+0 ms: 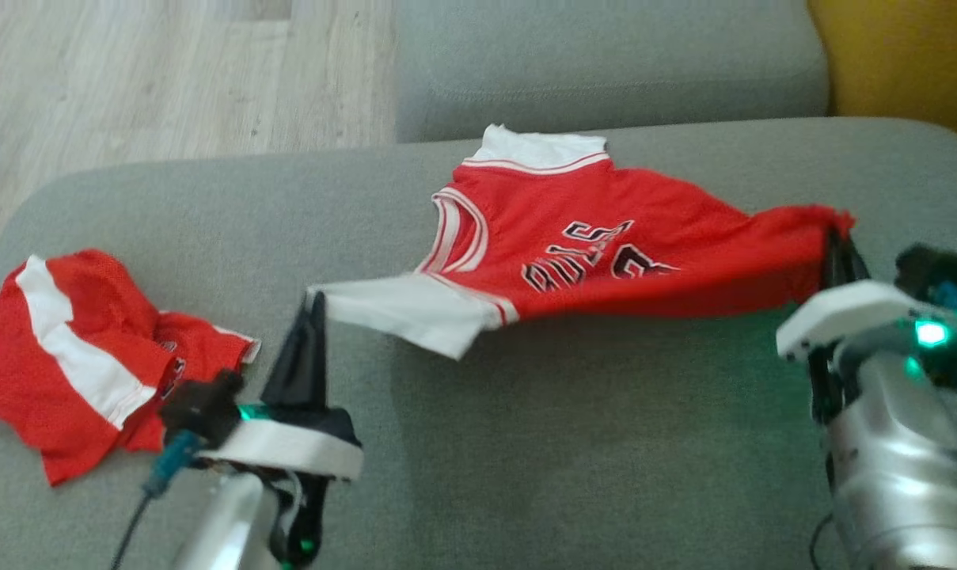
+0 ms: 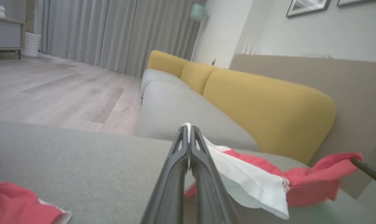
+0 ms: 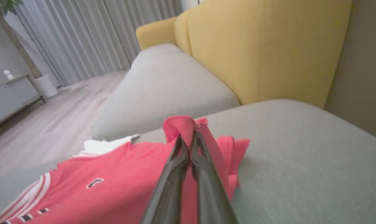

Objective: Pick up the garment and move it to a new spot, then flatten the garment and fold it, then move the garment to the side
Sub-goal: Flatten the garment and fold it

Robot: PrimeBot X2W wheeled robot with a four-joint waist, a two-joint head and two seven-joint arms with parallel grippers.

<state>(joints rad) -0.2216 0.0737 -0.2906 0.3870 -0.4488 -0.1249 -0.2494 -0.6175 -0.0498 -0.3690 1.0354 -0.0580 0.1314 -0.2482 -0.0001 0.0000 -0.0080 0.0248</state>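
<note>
The garment (image 1: 589,245) is a red jersey with white trim and black lettering, stretched above the grey cushion (image 1: 525,443) between both grippers. My left gripper (image 1: 315,299) is shut on its white sleeve corner, and the left wrist view has the white cloth (image 2: 243,183) pinched at my left gripper's tips (image 2: 188,127). My right gripper (image 1: 836,236) is shut on the red hem corner at the far right. In the right wrist view red fabric (image 3: 113,183) bunches over my right gripper's tips (image 3: 188,135). The far white sleeve rests on the cushion.
Red shorts (image 1: 90,356) with a white stripe lie crumpled at the cushion's left end. A second grey cushion (image 1: 605,63) sits beyond, with a yellow backrest (image 1: 898,55) to the right and wooden floor (image 1: 130,79) to the left.
</note>
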